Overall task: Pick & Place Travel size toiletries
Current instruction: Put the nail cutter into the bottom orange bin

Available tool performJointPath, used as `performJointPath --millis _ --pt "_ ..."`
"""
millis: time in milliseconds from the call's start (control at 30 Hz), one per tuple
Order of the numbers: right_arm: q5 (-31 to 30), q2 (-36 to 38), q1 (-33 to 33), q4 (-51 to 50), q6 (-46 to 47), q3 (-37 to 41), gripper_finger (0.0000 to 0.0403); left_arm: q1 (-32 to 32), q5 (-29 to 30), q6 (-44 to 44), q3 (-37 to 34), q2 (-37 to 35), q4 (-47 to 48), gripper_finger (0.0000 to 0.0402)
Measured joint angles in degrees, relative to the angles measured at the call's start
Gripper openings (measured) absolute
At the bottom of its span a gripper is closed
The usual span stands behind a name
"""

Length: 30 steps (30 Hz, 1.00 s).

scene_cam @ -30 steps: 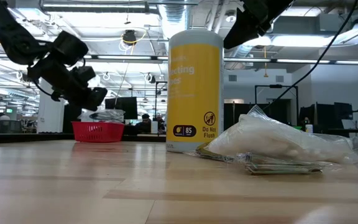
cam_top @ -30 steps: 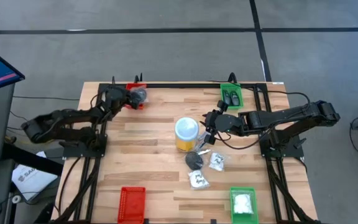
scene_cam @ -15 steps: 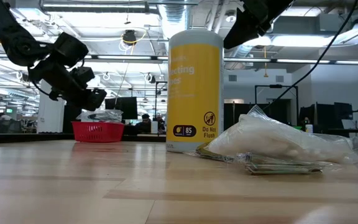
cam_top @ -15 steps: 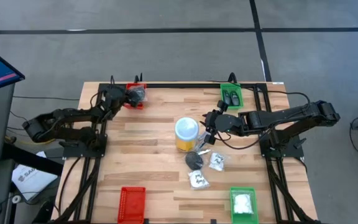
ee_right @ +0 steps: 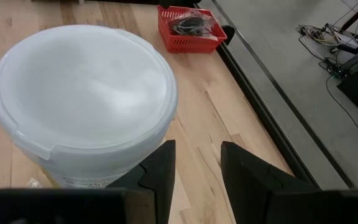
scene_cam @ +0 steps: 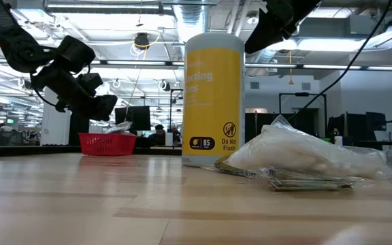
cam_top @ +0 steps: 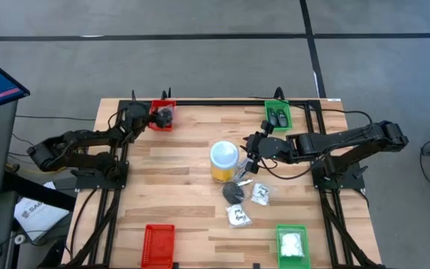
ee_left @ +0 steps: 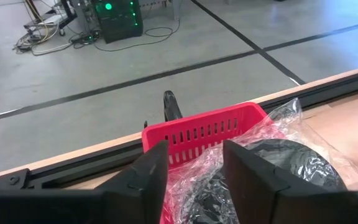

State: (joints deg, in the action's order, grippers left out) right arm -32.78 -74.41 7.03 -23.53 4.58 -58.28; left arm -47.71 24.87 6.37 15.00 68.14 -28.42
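Jaws apart on both arms, the left gripper (ee_left: 194,171) hangs over the far-left red tray (cam_top: 162,117) holding a bagged black toiletry (ee_left: 272,165), while the right gripper (ee_right: 197,168) hovers beside the yellow jar (cam_top: 224,162), toiletry packets (cam_top: 249,200) lying just nearer.

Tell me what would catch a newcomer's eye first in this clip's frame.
Probably the yellow jar with its pale lid, standing mid-table, with the right gripper open just beside it and a few clear packets lying on the wood nearer the front edge. Next, the red tray at the far left corner, holding a black piece in clear wrap, with the open left gripper over it.
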Motion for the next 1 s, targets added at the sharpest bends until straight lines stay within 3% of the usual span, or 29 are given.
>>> performJointPath --millis 200,500,767,1000 --pt "-0.01 0.00 0.07 -0.02 0.00 0.00 0.0118 1.26 -2.61 0.06 0.00 -1.22 -0.14 0.0145" --pt "1.89 0.00 2.77 -2.66 3.61 0.00 0.0118 7.58 -20.80 0.12 0.00 -7.79 -0.12 0.0136" --pt "4.64 -0.02 5.86 -14.64 11.72 0.15 0.0118 17.90 -21.80 0.47 0.00 -13.00 -0.23 0.0135" --pt "4.65 -0.02 6.26 -13.53 12.84 5.09 0.0118 24.00 -21.70 0.40 0.00 -13.92 -0.50 0.0132"
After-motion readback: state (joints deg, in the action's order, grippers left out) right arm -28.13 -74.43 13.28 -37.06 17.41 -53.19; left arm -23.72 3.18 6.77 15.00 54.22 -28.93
